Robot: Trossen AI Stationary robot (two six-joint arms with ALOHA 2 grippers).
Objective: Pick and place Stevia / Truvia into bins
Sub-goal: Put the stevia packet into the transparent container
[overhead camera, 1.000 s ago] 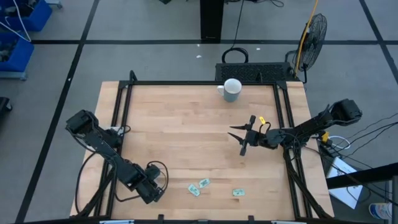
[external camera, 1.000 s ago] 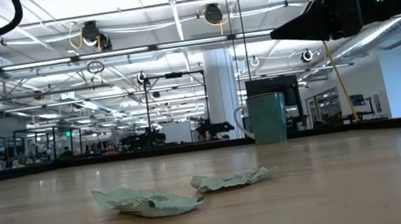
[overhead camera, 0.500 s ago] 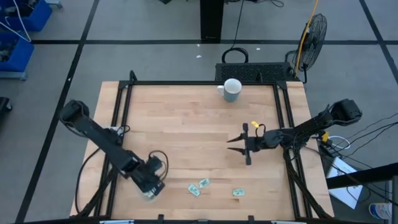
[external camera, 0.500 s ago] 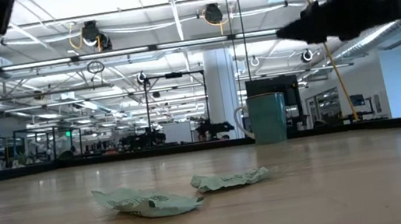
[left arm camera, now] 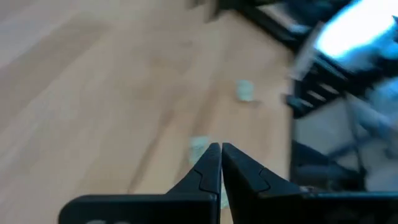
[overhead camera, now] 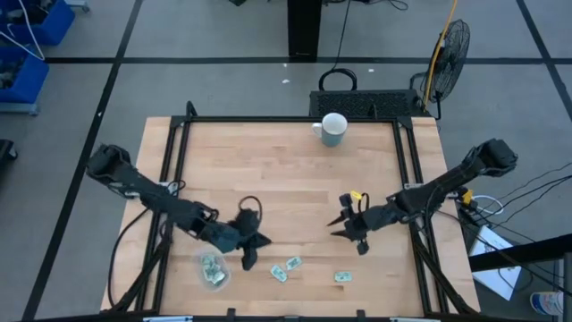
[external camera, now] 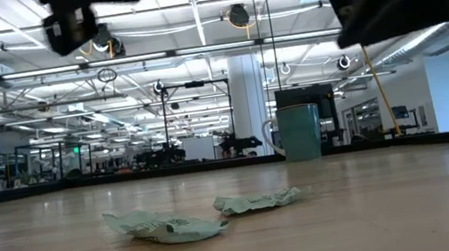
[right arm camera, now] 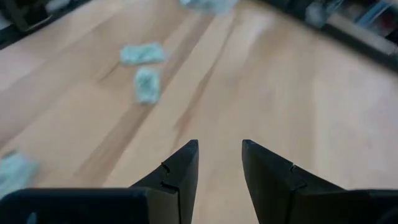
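Three pale green packets lie flat on the wooden table near its near edge [overhead camera: 279, 273] [overhead camera: 293, 263] [overhead camera: 340, 277]; two show in the low view [external camera: 164, 226] [external camera: 257, 200]. A small clear tub [overhead camera: 213, 268] with several packets in it stands near the near-left corner. My left gripper [overhead camera: 253, 250] [left arm camera: 219, 155] is shut and hovers just right of the tub, above the table, with a packet [left arm camera: 199, 147] just beyond its tips. My right gripper [overhead camera: 335, 228] [right arm camera: 217, 155] is open and empty above the table, a little beyond the rightmost packet.
A teal mug [overhead camera: 332, 128] stands at the middle of the far edge; it also shows in the low view [external camera: 300, 132]. A black frame rail [overhead camera: 268, 119] runs around the table. Bare wood lies between the mug and the grippers.
My left gripper has swung from over the near-left corner toward the table's right, uncovering the clear tub with packets in it. My right gripper has gone toward the near edge, closer to the loose packets, staying open. The loose packets have kept still.
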